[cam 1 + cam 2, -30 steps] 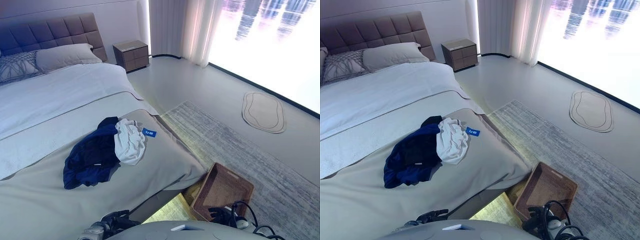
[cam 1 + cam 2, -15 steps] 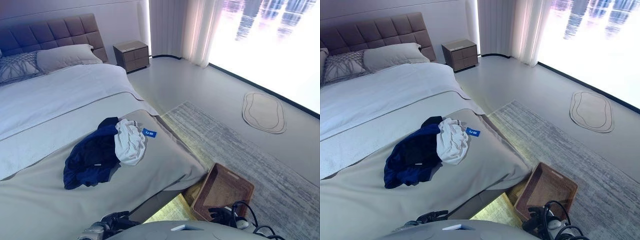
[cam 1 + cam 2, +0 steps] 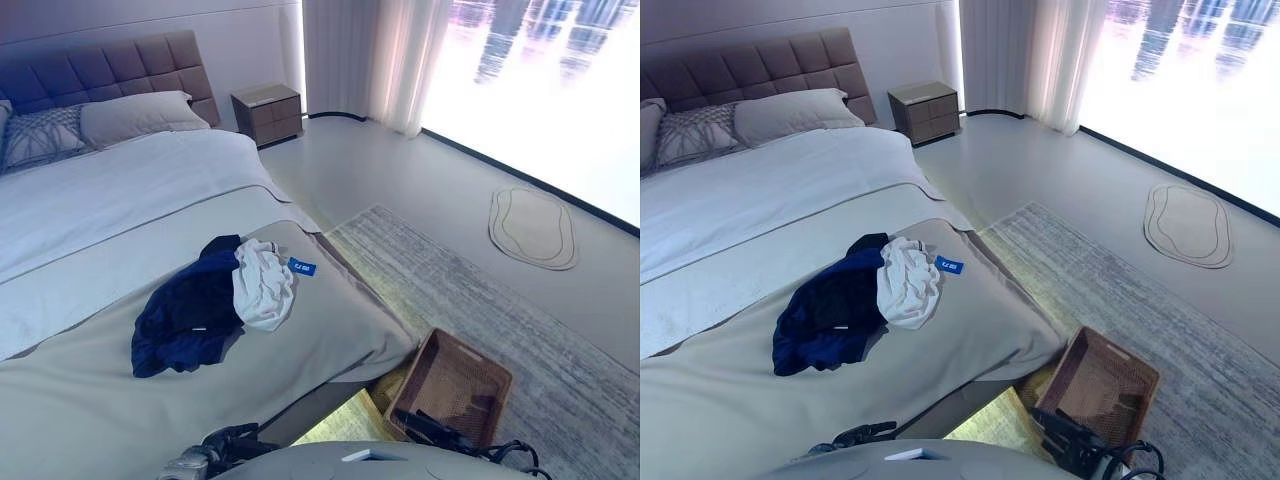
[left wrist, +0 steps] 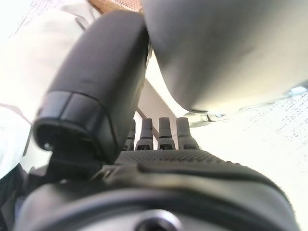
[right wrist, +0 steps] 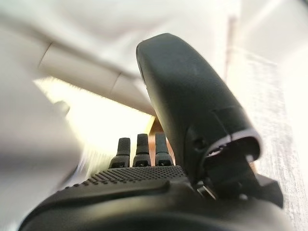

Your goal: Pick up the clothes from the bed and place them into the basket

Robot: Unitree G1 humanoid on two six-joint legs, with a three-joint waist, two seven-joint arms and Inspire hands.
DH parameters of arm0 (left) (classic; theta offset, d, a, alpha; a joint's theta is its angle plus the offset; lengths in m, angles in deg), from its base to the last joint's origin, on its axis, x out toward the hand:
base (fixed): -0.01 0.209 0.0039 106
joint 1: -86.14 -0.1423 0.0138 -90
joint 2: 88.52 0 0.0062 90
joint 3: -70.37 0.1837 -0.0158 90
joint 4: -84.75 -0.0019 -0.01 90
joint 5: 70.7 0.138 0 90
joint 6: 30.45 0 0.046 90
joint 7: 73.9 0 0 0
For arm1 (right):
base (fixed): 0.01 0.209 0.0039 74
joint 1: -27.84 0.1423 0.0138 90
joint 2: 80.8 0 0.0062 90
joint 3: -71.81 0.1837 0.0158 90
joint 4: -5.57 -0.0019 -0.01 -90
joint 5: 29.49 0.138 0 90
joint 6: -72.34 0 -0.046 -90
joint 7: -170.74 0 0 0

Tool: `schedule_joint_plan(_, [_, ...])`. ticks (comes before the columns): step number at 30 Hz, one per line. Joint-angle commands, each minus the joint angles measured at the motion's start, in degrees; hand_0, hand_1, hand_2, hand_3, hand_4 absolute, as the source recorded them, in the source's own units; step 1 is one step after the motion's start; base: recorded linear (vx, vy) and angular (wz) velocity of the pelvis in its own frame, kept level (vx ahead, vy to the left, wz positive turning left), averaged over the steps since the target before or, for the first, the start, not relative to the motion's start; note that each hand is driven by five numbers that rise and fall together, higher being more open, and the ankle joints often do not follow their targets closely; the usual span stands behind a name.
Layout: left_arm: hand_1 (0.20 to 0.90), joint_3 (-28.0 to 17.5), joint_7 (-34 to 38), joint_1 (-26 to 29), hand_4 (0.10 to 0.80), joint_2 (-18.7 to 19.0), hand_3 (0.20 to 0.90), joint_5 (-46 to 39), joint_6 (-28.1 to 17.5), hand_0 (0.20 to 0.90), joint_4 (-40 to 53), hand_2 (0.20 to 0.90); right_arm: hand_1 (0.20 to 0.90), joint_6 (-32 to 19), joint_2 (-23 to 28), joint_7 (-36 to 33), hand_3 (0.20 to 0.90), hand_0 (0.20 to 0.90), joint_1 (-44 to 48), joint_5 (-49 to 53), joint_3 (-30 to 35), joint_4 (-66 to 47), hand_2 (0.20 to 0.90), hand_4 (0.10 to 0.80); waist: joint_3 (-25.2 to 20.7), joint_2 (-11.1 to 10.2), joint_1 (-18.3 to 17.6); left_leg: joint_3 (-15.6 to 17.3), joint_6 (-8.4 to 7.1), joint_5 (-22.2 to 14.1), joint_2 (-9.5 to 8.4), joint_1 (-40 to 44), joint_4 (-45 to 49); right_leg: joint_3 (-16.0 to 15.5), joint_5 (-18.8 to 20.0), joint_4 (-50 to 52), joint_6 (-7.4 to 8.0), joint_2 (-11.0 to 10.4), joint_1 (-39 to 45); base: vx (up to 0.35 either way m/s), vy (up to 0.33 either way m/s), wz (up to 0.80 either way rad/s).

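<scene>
A dark navy garment [image 3: 185,318] and a white garment [image 3: 262,287] lie bunched together on the grey cover near the foot of the bed [image 3: 110,400], with a small blue tag [image 3: 302,267] beside them. A brown woven basket [image 3: 452,383] stands on a low wooden stand at the bed's foot corner, tilted toward me. My left hand [image 3: 228,443] hangs low in front of the bed edge, fingers [image 4: 161,132] straight and empty. My right hand [image 3: 428,427] hangs just in front of the basket, fingers [image 5: 138,150] straight and empty. Both hands are far from the clothes.
Pillows [image 3: 130,113] and a padded headboard are at the bed's far end. A nightstand [image 3: 268,112] stands beside it. A grey rug [image 3: 470,290] lies under the basket, a small oval mat [image 3: 533,227] lies by the bright window, and curtains [image 3: 375,55] hang at the back.
The view has shifted slightly. My right hand has swung a little to the left in front of the basket. The clothes and my left hand have not moved.
</scene>
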Motion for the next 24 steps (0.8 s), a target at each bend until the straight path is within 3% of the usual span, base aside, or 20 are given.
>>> schedule_joint_plan(1, [0.900, 1.7, 0.8, 0.7, 0.800, -0.2, 0.900, 0.0, -1.6, 0.900, -2.4, 0.900, 0.900, -9.1, -0.7, 1.4, 0.900, 0.900, 8.8, -4.3, 0.1, -8.0, 0.900, 0.800, 4.7, -0.9, 3.1, -2.0, 5.15, -7.4, -5.88, 0.4, 3.0, -1.5, -5.1, 6.6, -0.43, -0.4, -1.0, -0.003, 0.106, 0.19])
schedule_joint_plan(6, [0.900, 4.1, 1.1, -0.1, 0.800, 0.8, 0.900, -0.2, -1.7, 0.900, 0.2, 0.900, 0.900, -18.2, 5.5, -11.4, 0.900, 0.900, 15.7, -34.2, -9.2, -19.1, 0.900, 0.800, 7.5, -2.0, 6.9, -4.9, 6.21, -8.6, -7.56, -3.0, 7.3, -2.9, -5.0, 8.2, -0.43, -2.0, -2.6, 0.021, 0.118, 0.35])
schedule_joint_plan(12, [0.900, 6.4, 1.0, 1.8, 0.800, 4.1, 0.900, -2.9, -3.0, 0.900, 3.9, 0.900, 0.900, -7.7, 13.9, -24.6, 0.900, 0.900, 32.0, -49.7, -18.9, -27.9, 0.900, 0.800, 13.1, -3.2, 12.0, -7.8, 7.47, -8.7, -8.59, -10.9, 12.8, -4.8, -3.6, 12.1, 0.89, -4.4, -7.6, -0.062, 0.063, 0.42])
schedule_joint_plan(18, [0.900, 8.1, 0.9, 7.7, 0.800, 7.9, 0.900, -7.6, -3.6, 0.900, 5.9, 0.900, 0.900, -1.2, 16.4, -33.9, 0.900, 0.900, 49.1, -56.7, -22.4, -20.8, 0.900, 0.800, 19.6, -4.2, 17.0, -10.5, 7.40, -7.5, -9.57, -21.0, 16.6, -7.4, -1.6, 16.3, 1.41, -6.5, -13.0, -0.138, 0.024, 0.46])
schedule_joint_plan(24, [0.900, 8.7, 0.5, 10.8, 0.800, 10.2, 0.900, -11.1, -5.4, 0.900, 7.4, 0.900, 0.900, 3.2, 19.0, -35.9, 0.900, 0.900, 62.0, -56.6, -24.7, -9.1, 0.900, 0.800, 23.8, -3.9, 21.5, -12.4, 6.82, -7.3, -10.43, -30.0, 19.7, -9.8, -2.2, 22.7, 1.93, -8.0, -19.2, -0.069, 0.037, 0.34])
